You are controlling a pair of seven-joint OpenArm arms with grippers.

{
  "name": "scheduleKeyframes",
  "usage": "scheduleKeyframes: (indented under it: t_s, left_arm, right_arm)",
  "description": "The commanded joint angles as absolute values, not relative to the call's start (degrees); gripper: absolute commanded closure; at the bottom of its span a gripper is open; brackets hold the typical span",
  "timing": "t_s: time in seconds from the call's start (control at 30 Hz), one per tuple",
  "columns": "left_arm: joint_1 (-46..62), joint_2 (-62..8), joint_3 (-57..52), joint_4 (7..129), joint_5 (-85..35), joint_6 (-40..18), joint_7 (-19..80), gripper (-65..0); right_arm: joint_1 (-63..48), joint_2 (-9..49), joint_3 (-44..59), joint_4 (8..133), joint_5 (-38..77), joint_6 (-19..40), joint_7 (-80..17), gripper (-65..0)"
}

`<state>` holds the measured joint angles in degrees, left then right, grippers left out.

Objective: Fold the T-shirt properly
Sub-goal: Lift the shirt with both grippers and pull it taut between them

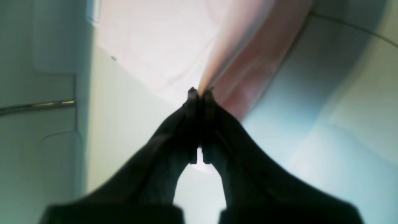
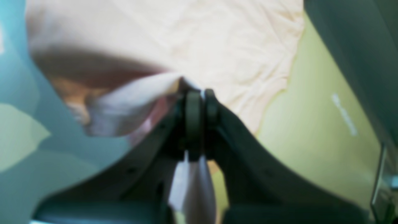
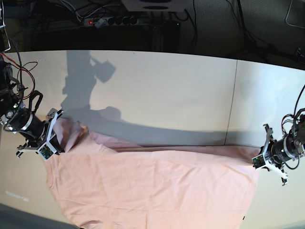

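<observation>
The pale pink T-shirt [image 3: 152, 186] lies spread across the near half of the table, its far edge stretched in a line between the two arms. On the right of the base view, my left gripper [image 3: 258, 160] is shut on the T-shirt's far right corner; the left wrist view shows the dark fingers [image 1: 192, 102] pinched on the cloth [image 1: 248, 71] well above the table. On the left, my right gripper [image 3: 56, 129] is shut on the far left corner, and the right wrist view shows a bunched fold [image 2: 130, 109] clamped in the gripper [image 2: 201, 93].
The white table [image 3: 167, 95] stretches behind the shirt, with a seam [image 3: 231, 102] running front to back on the right. Cables and a power strip [image 3: 112, 20] lie beyond the far edge. The shirt's near hem reaches the table's front edge.
</observation>
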<state>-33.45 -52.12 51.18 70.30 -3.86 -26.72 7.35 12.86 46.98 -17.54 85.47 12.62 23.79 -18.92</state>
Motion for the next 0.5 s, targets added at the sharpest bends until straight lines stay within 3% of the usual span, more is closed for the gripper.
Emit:
scheduleKeyframes:
  t_s: [0.0,0.23,0.47]
  left_arm:
    - [-36.95,-52.42,50.7,69.21,-4.05,-26.83,6.92,0.0]
    - [-46.92,-46.65,57.54,57.21,-2.11,-26.83,6.59,0.0]
    - [-50.74,-43.59,63.2,51.92,0.27,-25.3,3.27,0.0]
  right_arm:
    - [16.23,48.21,-18.61,85.03,12.47,26.41,-17.85,0.0]
    - [30.76,47.13,-31.24,76.86,11.77,27.42,-17.85,0.0]
    - [41.12,41.47,-38.59,67.05,7.7,28.58,-17.85,0.0]
